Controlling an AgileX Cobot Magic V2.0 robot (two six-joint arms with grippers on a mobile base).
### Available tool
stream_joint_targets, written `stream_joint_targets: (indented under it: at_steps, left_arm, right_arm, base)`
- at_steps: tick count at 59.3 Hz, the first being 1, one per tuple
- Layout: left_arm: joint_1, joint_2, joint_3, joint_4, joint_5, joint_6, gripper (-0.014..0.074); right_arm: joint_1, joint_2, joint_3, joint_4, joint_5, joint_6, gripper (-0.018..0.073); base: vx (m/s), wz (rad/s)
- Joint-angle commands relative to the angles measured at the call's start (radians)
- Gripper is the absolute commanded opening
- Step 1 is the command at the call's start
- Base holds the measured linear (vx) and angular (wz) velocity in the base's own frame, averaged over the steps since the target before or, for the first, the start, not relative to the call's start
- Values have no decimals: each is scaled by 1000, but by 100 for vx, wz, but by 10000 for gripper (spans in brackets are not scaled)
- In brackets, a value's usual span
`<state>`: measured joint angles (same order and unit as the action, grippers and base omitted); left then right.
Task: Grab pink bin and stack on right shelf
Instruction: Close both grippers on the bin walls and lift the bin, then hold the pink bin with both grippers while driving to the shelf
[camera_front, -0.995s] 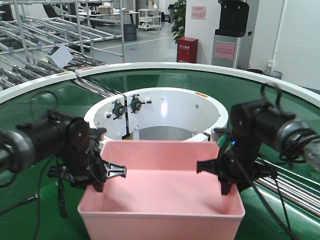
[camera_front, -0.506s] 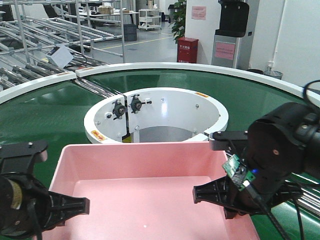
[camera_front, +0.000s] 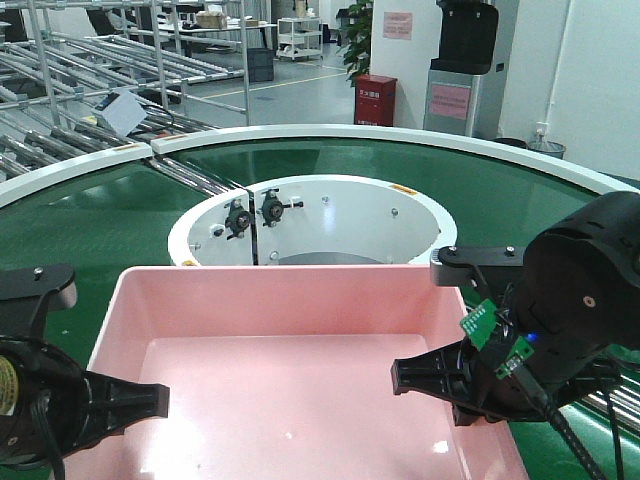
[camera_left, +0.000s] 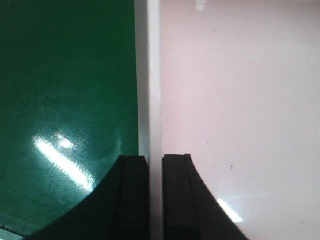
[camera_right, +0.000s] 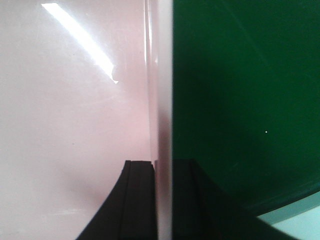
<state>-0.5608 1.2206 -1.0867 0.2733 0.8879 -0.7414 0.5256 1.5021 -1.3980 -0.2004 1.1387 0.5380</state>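
The pink bin is over the near edge of the green conveyor, in front of its white centre ring. The left pincer is closed narrow on the bin's left wall. The right pincer grips its right wall the same way.

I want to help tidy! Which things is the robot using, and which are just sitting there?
Using: pink bin, left gripper, right gripper, each clamped on a side wall.
Just there: green conveyor, white ring, red cabinet, roller racks.

Left tool and right tool hold pink bin.
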Motion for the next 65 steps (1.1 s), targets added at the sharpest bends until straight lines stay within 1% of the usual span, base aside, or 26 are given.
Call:
stream_joint_targets:
  at_steps: [1,40,51,65]
  left_arm:
    - [-9,-37,-32,23,-70,-8,111]
    - [-6,-37,-32,23,-69,-8,111]
    - [-6,-37,-32,23,-69,-9,111]
    - [-6,-37,-32,23,-69,-9,111]
  right_arm:
    - [-6,-31,-24,-79,-19,-2,-9]
    - [-6,-31,-24,-79,-19,-2,-9]
    - [-6,-31,-24,-79,-19,-2,-9]
    - [-6,-31,-24,-82,-19,-2,-9]
  base:
    - [0,0]
    - [-1,-3]
    - [-7,-32]
    - [-10,-54]
